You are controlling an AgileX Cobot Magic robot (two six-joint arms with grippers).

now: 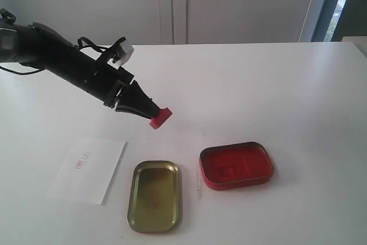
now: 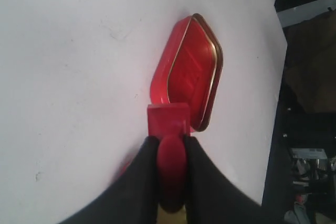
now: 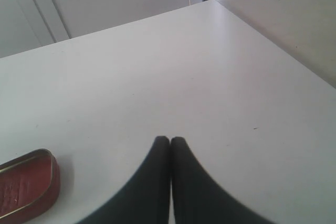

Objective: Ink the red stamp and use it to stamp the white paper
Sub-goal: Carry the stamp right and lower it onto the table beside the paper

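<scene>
The red stamp [image 1: 161,117] [image 2: 168,121] is pinched by its knobbed handle between the two black fingers [image 2: 142,177] of the left tool [image 1: 152,110] [image 2: 171,142]. Its square base sticks out past the fingertips. In the exterior view the stamp is tilted, base pointing down and to the right, and it appears to be lifted off the counter [image 1: 258,84]. It sits behind the gap between the gold tin lid [image 1: 155,195] and the red ink tin [image 1: 236,166], touching neither.

In the left wrist view the open ink tin [image 2: 189,74] lies just beyond the stamp's base, its red pad facing up inside a thin metal rim.

The white paper [image 1: 89,169] lies flat on the counter to the left of the gold lid, close beside it but apart. It carries a small red imprint [image 1: 84,162] near its middle. The lid rests with its hollow side up, a narrow gap away from the ink tin on its right.

The right tool [image 3: 169,141] hangs over bare counter with its fingertips pressed together and nothing between them. One end of the ink tin [image 3: 26,184] shows at the edge of its view.
</scene>
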